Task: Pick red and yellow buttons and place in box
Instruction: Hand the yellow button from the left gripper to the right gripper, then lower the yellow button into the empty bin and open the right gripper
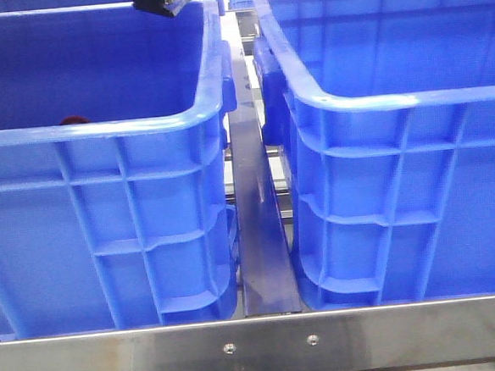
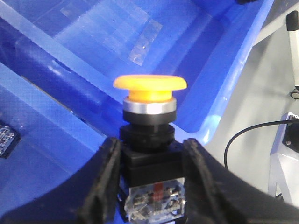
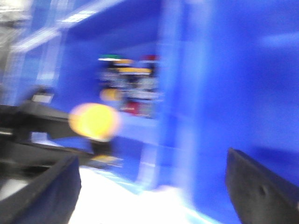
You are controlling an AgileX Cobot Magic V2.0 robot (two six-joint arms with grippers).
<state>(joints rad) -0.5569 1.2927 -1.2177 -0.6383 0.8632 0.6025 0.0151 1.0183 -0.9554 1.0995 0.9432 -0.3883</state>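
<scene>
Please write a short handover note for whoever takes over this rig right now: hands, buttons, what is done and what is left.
Left hand: shut on the yellow button, gripping its dark base, cap up, held above the blue crates.
Right hand: open, nothing between its fingers; its view is badly blurred.
Red button: only a sliver of red cap shows over the near rim of the left crate in the front view; it appears to sit inside that crate.
Done: yellow button picked up.
Left: release the yellow button into the box, then deal with the red one. Which crate is the target I cannot tell.
</scene>
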